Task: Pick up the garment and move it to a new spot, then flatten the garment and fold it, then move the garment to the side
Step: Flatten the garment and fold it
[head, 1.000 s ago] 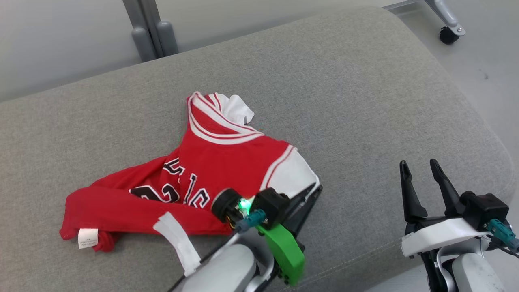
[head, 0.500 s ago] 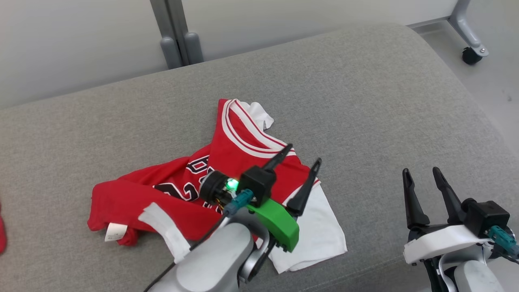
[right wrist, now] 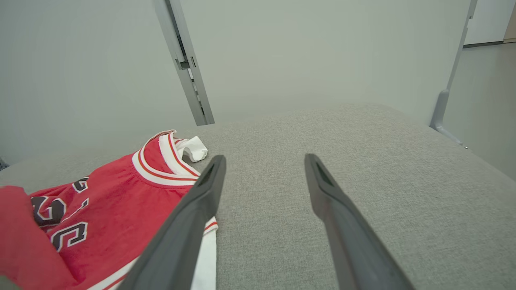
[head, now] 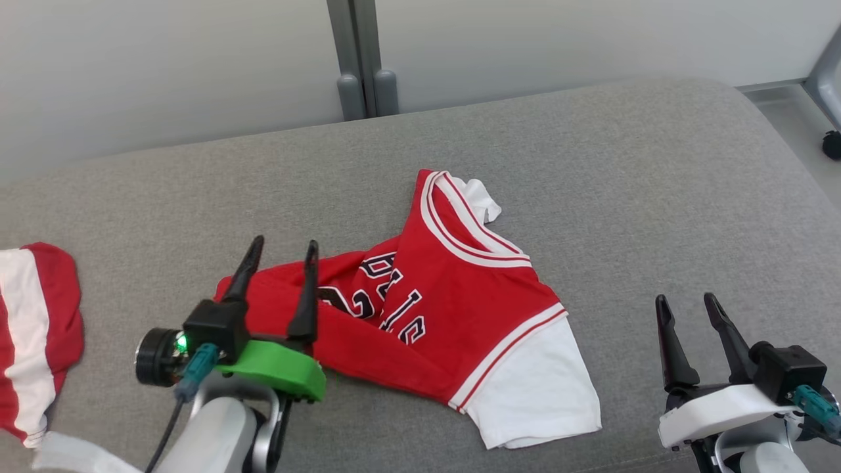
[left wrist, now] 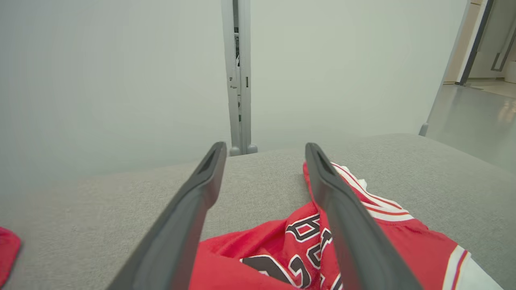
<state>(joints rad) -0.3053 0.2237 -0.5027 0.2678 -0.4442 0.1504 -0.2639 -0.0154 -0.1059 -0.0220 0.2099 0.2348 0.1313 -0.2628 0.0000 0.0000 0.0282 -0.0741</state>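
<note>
Red jersey [head: 453, 309] lies rumpled mid grey cushion [head: 624, 164], white sleeve nearest the robot; left gripper [head: 282, 244] hangs over its left end, jaws wide apart, holding nothing. Right gripper [head: 684, 299] is spread wide and empty too, well right of the jersey; another red-and-white garment [head: 33, 328] sits at far left.

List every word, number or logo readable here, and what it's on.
"2": a black, white-edged digit on the chest of the red jersey, half folded under, so this is only a likely reading.
Black white-edged letters beside it on the jersey: creased and cut off by folds, not readable as a word.
Red-and-white garment at the left edge: no print showing.
</note>
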